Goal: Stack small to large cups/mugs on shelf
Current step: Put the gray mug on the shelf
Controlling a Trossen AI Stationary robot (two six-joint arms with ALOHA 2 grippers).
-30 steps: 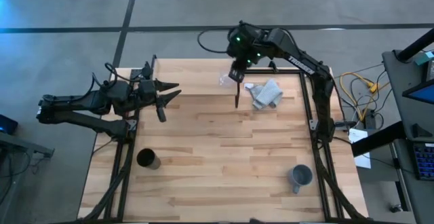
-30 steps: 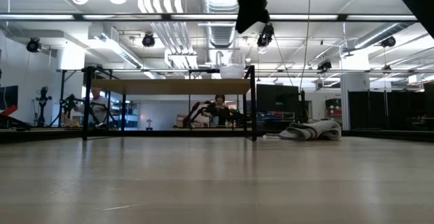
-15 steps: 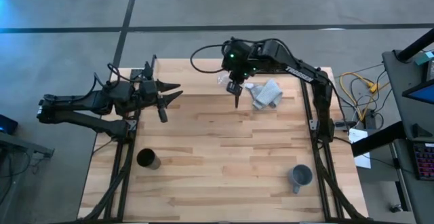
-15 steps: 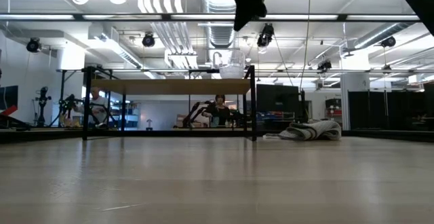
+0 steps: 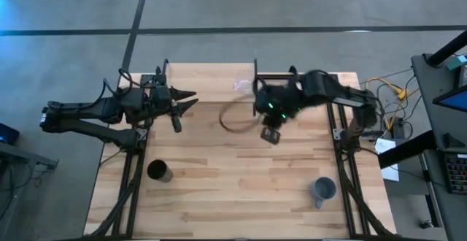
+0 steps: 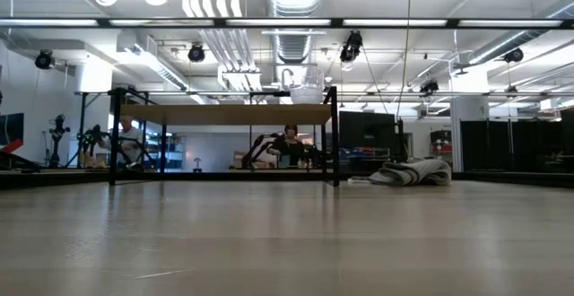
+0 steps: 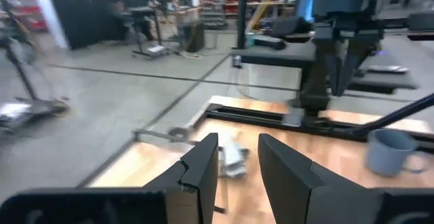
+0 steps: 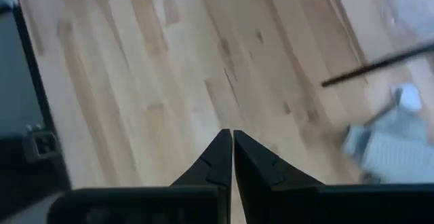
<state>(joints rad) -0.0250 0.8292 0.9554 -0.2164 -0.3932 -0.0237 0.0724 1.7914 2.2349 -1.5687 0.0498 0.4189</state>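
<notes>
The shelf (image 5: 208, 80) (image 6: 224, 114) stands at the table's far edge. The small clear glass cup (image 5: 243, 85) (image 6: 307, 90) stands on its right end. The black cup (image 5: 158, 171) stands at the near left of the table. The grey-blue mug (image 5: 323, 190) (image 7: 390, 149) stands at the near right. My right gripper (image 5: 271, 134) (image 8: 231, 137) is shut and empty over the table's middle, right of centre, out of the low view. My left gripper (image 5: 191, 98) (image 7: 237, 146) is open and empty at the shelf's left end.
The grey-white cloth (image 6: 413, 172) (image 8: 393, 149) lies on the table right of the shelf, under my right arm in the high view. Black frame bars run along the table's left and right edges. People sit in the room beyond the table.
My right gripper has swung away from the glass cup on the shelf toward the table's near edge and a little right, and has left the low view upward. The glass cup stays on the shelf.
</notes>
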